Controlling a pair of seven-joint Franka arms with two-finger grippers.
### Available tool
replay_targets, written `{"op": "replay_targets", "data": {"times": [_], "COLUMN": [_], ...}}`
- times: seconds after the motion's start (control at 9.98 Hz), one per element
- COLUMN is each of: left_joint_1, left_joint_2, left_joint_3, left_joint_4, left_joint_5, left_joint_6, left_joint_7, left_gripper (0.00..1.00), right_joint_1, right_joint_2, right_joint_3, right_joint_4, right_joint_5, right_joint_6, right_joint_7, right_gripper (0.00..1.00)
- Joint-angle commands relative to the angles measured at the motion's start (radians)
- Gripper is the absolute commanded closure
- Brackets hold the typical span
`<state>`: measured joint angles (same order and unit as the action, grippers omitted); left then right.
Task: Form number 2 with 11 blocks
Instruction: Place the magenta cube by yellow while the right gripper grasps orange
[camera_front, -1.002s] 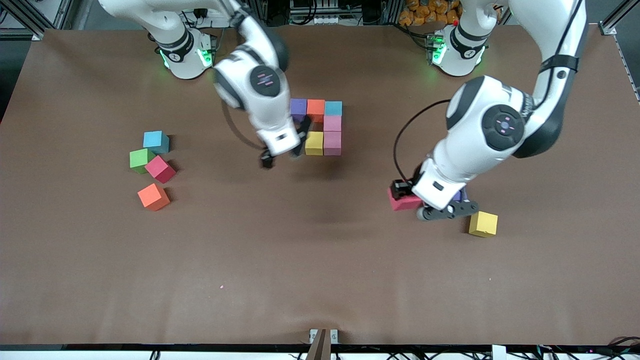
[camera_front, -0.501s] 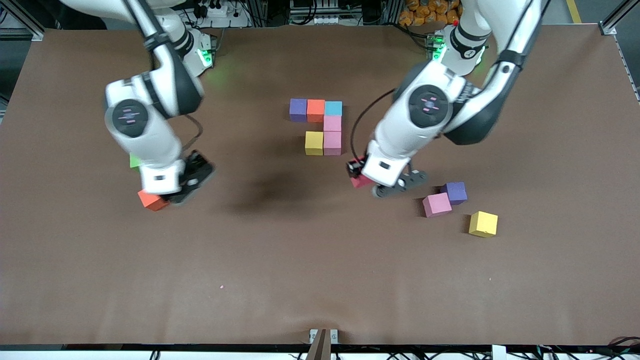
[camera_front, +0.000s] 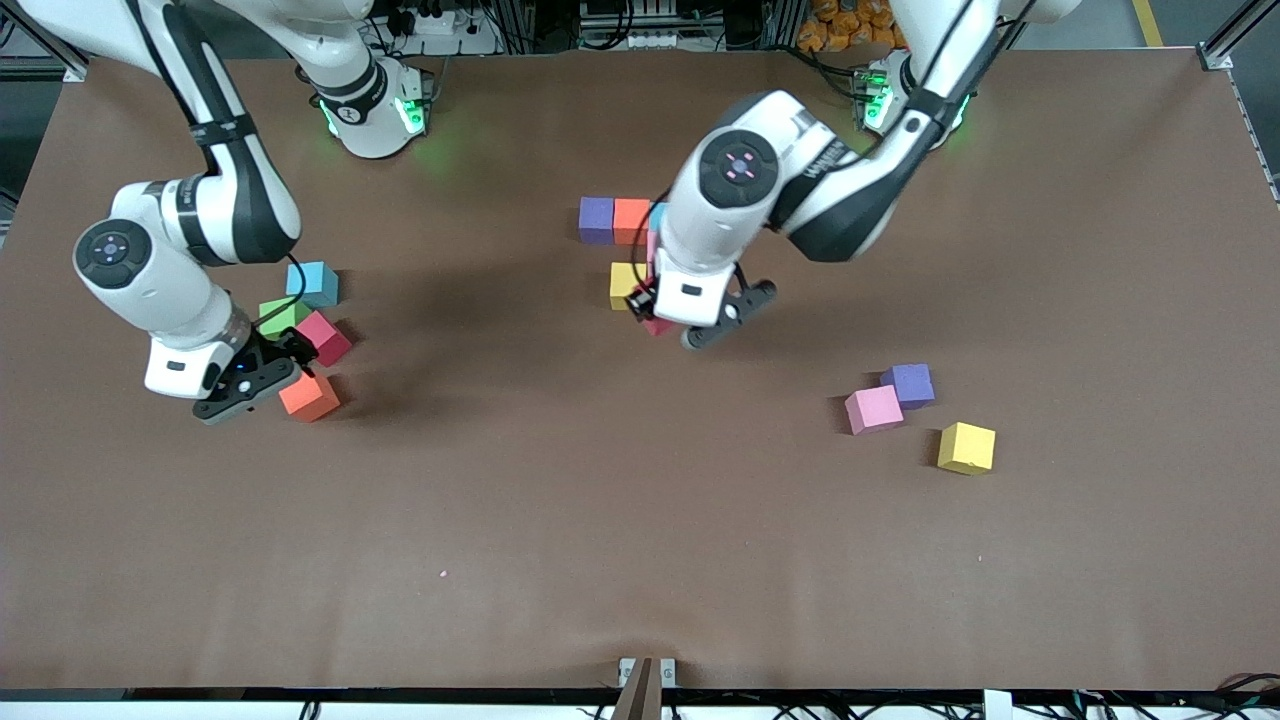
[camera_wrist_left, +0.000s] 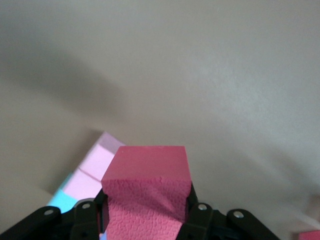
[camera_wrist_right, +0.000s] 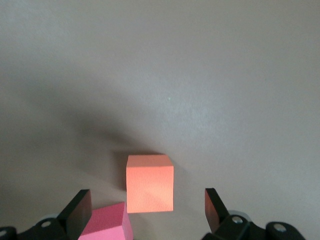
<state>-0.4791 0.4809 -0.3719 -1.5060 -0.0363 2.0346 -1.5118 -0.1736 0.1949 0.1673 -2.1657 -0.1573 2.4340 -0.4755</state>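
Note:
The partial number 2 shows a purple block (camera_front: 596, 220), an orange block (camera_front: 631, 217), a light blue block (camera_front: 657, 214) and a yellow block (camera_front: 624, 284). Its pink blocks (camera_wrist_left: 95, 165) are mostly hidden by the left arm in the front view. My left gripper (camera_front: 668, 320) is shut on a red block (camera_wrist_left: 147, 182) high over the table beside the yellow and pink blocks. Open, my right gripper (camera_front: 255, 378) hangs over a loose orange block (camera_wrist_right: 149, 183), which lies between its fingers, with a red block (camera_wrist_right: 107, 222) close beside one finger.
Beside the right gripper lie a green cube (camera_front: 279, 316) and a light blue block (camera_front: 313, 283). Toward the left arm's end, a pink block (camera_front: 873, 409), a purple block (camera_front: 908, 385) and a yellow block (camera_front: 966, 447) lie loose.
The left arm carried the red block from the loose group at its end to beside the figure. The right arm swung away from the figure to over the orange block.

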Motion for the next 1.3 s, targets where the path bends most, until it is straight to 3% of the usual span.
{"op": "replay_targets", "data": {"times": [0.0, 0.6, 0.7, 1.0, 1.2], "left_joint_1": [-0.085, -0.259, -0.272, -0.262, -0.262], "left_joint_2": [0.048, 0.156, 0.159, 0.160, 0.180], "left_joint_3": [0.007, 0.025, 0.024, 0.025, 0.027], "left_joint_4": [0.021, -0.005, -0.037, -0.140, -0.143], "left_joint_5": [-0.013, 0.042, 0.094, 0.107, 0.107], "left_joint_6": [0.102, 0.294, 0.294, 0.361, 0.383], "left_joint_7": [-0.248, -0.842, -0.896, -0.965, -0.969], "left_gripper": [0.46, 0.46, 0.46, 0.46, 0.46], "right_joint_1": [-0.017, -0.086, -0.084, -0.089, -0.089], "right_joint_2": [0.041, 0.176, 0.184, 0.218, 0.219], "right_joint_3": [0.017, 0.015, 0.015, 0.015, 0.015], "right_joint_4": [-0.028, 0.020, 0.015, 0.014, 0.012], "right_joint_5": [0.059, 0.064, 0.065, 0.068, 0.068], "right_joint_6": [0.061, 0.123, 0.125, 0.131, 0.129], "right_joint_7": [-0.001, -0.141, -0.141, -0.140, -0.143], "right_gripper": [0.00, 0.00, 0.00, 0.00, 0.00]}}
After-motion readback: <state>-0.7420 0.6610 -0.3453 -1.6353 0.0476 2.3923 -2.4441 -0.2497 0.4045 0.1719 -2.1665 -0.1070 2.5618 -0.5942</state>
